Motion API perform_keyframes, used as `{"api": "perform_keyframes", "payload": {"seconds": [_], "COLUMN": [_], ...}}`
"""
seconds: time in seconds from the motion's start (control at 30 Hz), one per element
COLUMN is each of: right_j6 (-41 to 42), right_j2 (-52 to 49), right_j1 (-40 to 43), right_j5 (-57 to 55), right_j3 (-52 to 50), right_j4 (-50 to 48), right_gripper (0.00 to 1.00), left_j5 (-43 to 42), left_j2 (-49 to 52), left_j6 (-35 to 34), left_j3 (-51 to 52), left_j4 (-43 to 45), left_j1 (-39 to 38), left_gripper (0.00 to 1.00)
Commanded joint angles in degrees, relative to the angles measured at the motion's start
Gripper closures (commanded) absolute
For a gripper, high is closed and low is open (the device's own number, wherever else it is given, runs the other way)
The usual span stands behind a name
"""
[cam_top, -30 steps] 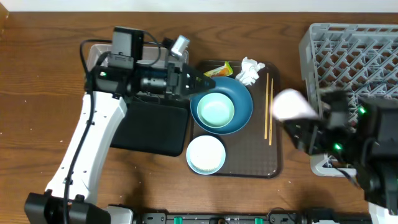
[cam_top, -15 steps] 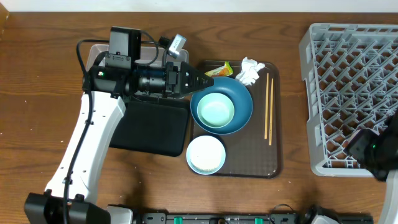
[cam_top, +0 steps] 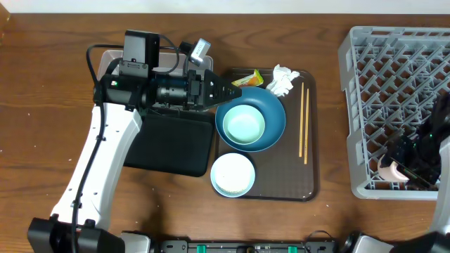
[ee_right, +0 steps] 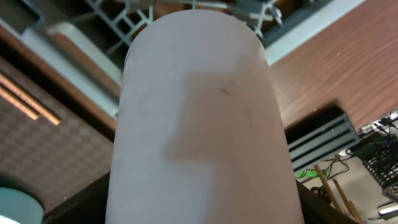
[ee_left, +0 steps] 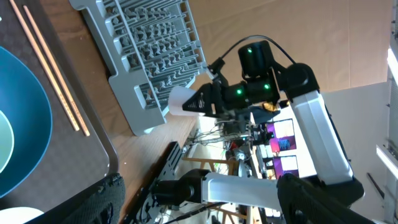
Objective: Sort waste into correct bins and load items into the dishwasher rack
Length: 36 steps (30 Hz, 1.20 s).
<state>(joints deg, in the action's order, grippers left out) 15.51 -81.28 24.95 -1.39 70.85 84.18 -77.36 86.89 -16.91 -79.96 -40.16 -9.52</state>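
- Brown wooden surface (cam_top: 56, 70), with the grey dishwasher rack (cam_top: 394, 63) at its right.
- Right tool (cam_top: 396, 164) grips the small pink cup (cam_top: 386, 169), seemingly at the rack's near edge.
- Left tool (cam_top: 235, 90) stands wide open beside the snack wrapper (cam_top: 247, 79).

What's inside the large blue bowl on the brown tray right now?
A small mint-green bowl sits inside the large blue bowl. It covers the blue bowl's bottom, so anything beneath it cannot be seen.

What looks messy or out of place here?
A crumpled white tissue and a yellow-green wrapper lie on the brown tray, right behind the blue bowl. Nothing looks spilled or broken.
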Motion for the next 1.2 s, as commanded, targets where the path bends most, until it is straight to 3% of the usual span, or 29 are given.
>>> {"api": "perform_keyframes", "payload": {"seconds": [0.0, 0.1, 0.37, 0.43, 0.57, 0.67, 0.77, 0.83, 1.07, 1.17], "right_j6": [-1.0, -1.0, -3.1, -5.2, -10.3, -10.4, -9.2, -8.2, -4.2, -1.9], "right_j2": [-1.0, -1.5, 0.9, 3.3, 9.7, 14.4, 17.4, 18.3, 18.3, 17.4], "right_j1": [0.6, 0.6, -1.3, -2.8, -6.3, -9.5, -13.1, -16.2, -24.7, -28.0], "right_j5": [-0.5, -0.2, 2.9, 5.6, 17.7, 26.3, 30.3, 31.6, 27.5, 27.7], "right_j3": [0.9, 0.9, 1.1, 1.1, 1.1, 1.1, 1.1, 1.1, 1.1, 1.1], "right_j4": [-0.2, -0.4, -0.9, -1.9, -6.2, -10.5, -14.5, -17.0, -21.2, -23.6], "right_gripper": [0.31, 0.19, 0.14, 0.14, 0.16, 0.22, 0.29, 0.29, 0.32, 0.41], "left_j5": [0.3, 0.3, 0.9, 6.7, 30.0, 45.0, 54.8, 58.8, 60.6, 64.1], "left_j2": [-0.9, -0.9, -1.3, -2.6, -7.2, -11.3, -13.8, -14.1, -8.1, -5.4], "left_j6": [-0.3, -0.3, 0.8, 1.3, 2.8, 2.8, 2.8, 3.0, 5.1, 5.3], "left_j3": [0.2, 0.2, 0.2, 0.2, 0.2, 0.2, 0.2, 0.2, 1.1, 1.1], "left_j4": [-0.3, -0.3, -0.4, -1.8, -9.9, -15.4, -18.6, -20.2, -16.7, -17.3], "left_j1": [0.2, 0.2, 0.2, 0.2, 0.2, 0.2, -0.2, -1.1, -8.6, -11.2], "left_gripper": [0.19, 0.19, 0.19, 0.19, 0.19, 0.19, 0.19, 0.19, 0.20, 0.19]}}
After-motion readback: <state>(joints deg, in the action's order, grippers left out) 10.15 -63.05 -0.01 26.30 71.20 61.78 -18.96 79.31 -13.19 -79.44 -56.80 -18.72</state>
